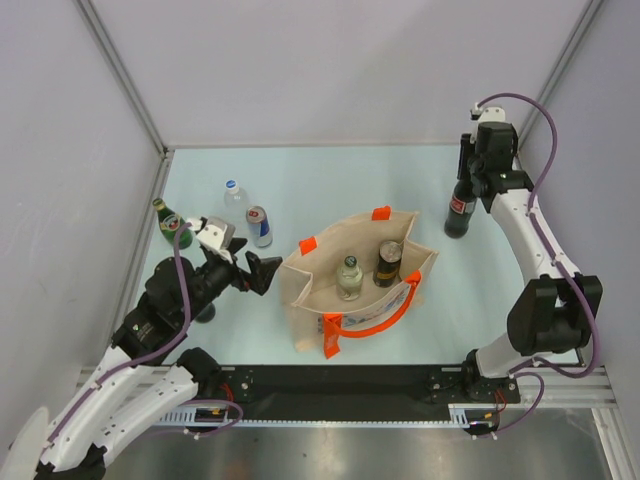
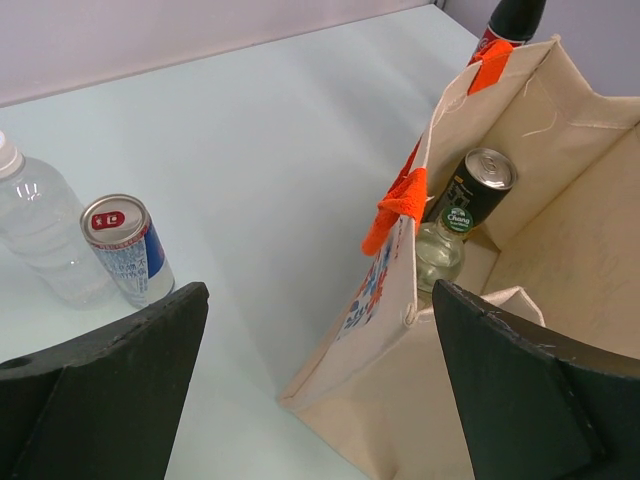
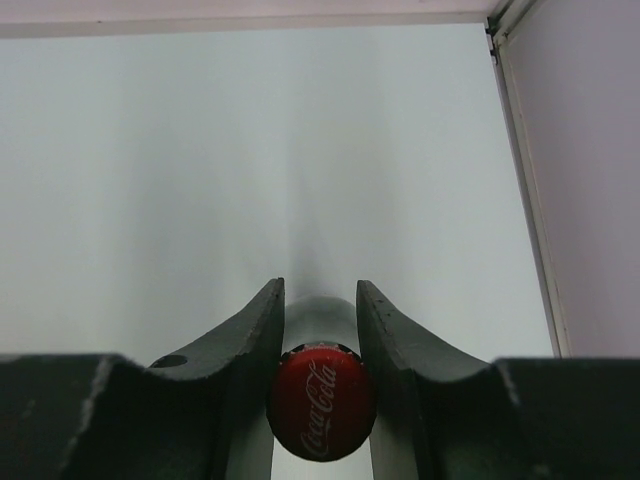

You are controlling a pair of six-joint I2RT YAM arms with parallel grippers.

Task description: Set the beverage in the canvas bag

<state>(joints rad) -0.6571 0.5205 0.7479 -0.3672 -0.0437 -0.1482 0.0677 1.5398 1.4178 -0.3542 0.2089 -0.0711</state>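
Table (image 1: pixel 330 180): we see it carrying the canvas bag and loose drinks left of the bag.
Canvas bag (image 1: pixel 297 285): it stands open-mouthed and soft-sided, with a can (image 1: pixel 388 262) and a small bottle (image 1: pixel 348 278) inside.
Cola bottle (image 1: pixel 460 215): upright on the table, right of the bag and apart from it.
Left gripper (image 2: pixel 315 295): jaws spread wide at the bag's left wall, holding nothing.
Right gripper (image 3: pixel 320 300): clamped on the cola bottle's neck, under the cap.
Handling: we judge it rigid, smooth and bottom-heavy; a neck grip suits it, though it may swing.

Left arm (image 1: pixel 150 330) sits bent low, reaching inward, with the left gripper (image 2: pixel 318 295) spread wide. Right arm (image 1: pixel 530 240) stretches way out to the far side, right gripper (image 3: pixel 320 300) pinched around the cola bottle (image 1: pixel 460 212) neck.
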